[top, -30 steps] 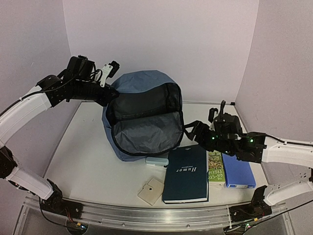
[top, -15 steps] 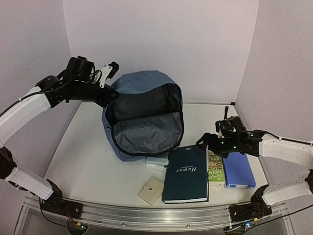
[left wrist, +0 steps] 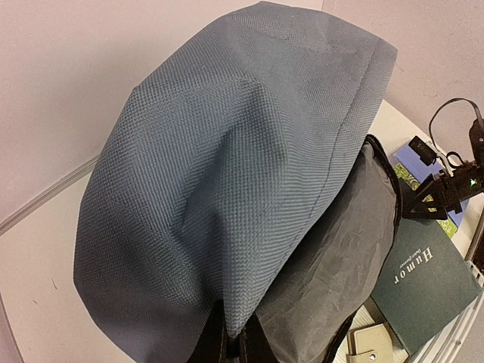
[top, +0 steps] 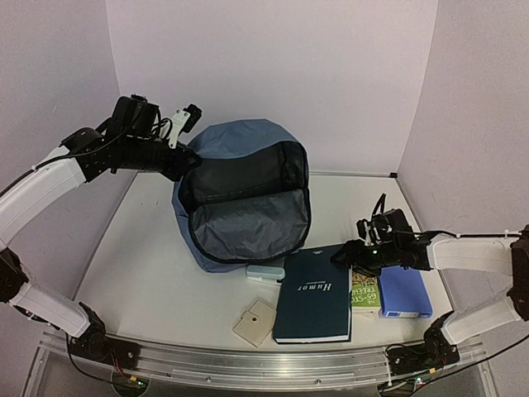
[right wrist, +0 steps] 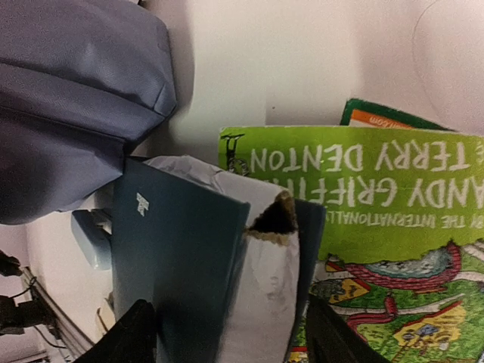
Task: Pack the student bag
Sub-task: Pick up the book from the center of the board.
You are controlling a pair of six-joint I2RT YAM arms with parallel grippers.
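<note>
Student bag (top: 248,219): slate-blue, lying on the table (top: 140,248) with its mouth gaping and its grey lining exposed. It is directly at the left pincer and well to the left of the right pincer.

Left pincer (left wrist: 231,346): clamped narrow on a fold of the bag's upper left rim. In the left wrist view the fingers are cut off by the bottom edge. From above they are hidden behind the rim.

Below the bag's mouth, left of the right pincer, a small pale-blue case (top: 264,272) touches the bag's lower edge and sits just beside the dark teal book (top: 314,294). A beige square piece (top: 254,322) lies nearer the arm bases; what it is cannot be made out.

Right pincer (right wrist: 233,333): spread wide, its fingers (right wrist: 132,336) standing to either side of the teal book's far right corner. Whether they touch the book cannot be told. In the right wrist view the cover is blurred and white page edges show between the fingers, with a dark notch of unclear nature.

Under and right of this pincer lies a green book (top: 364,288), its upper end covered by the pincer from above. Just beside it, on its right, lies a blue flat item (top: 402,289), either a book or a box.
</note>
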